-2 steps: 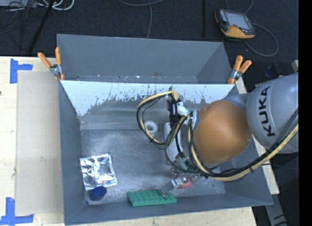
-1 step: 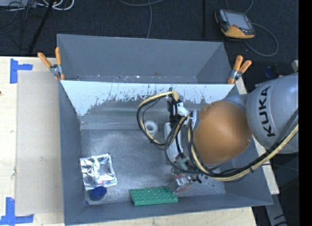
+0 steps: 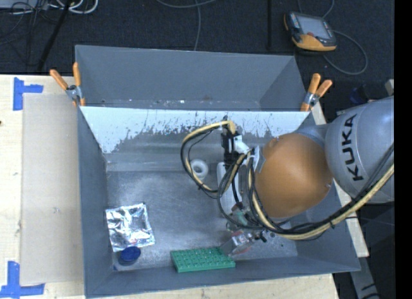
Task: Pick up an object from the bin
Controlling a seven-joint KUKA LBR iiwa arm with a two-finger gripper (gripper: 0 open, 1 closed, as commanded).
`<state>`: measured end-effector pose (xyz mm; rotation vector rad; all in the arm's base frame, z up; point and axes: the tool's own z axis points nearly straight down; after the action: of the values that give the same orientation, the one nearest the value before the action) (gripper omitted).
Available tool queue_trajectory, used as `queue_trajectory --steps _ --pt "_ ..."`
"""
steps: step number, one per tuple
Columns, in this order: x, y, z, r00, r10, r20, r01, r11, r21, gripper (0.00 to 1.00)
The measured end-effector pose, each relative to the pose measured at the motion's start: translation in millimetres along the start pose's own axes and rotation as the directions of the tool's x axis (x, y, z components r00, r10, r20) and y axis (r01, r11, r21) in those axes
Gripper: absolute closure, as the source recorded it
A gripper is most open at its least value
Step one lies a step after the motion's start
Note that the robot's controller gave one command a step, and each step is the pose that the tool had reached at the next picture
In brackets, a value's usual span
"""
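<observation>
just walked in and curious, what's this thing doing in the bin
A KUKA arm reaches into the grey bin from the right. Its tool is low near the front wall, beside the right end of a green studded plate. I cannot tell whether it has hold of anything. A crumpled silver foil packet and a blue cap lie at the front left.

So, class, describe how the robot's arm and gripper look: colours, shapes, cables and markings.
The arm has a rounded silver-grey casing with KUKA in black letters. An orange-brown domed cover sits at its wrist. Yellow and black cables loop out from it. The gripper is small, dark and metallic.
</observation>
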<state>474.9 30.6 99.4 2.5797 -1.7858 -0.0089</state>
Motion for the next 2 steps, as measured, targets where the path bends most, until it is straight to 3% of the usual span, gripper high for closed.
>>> queue_trajectory --steps 1,2 --pt "30.3 -89 1 0.938 -0.346 -0.002 0.346 0.938 0.005 0.0" --pt "27.2 -36 1 0.652 -0.758 0.0 0.758 0.652 0.0 0.0"
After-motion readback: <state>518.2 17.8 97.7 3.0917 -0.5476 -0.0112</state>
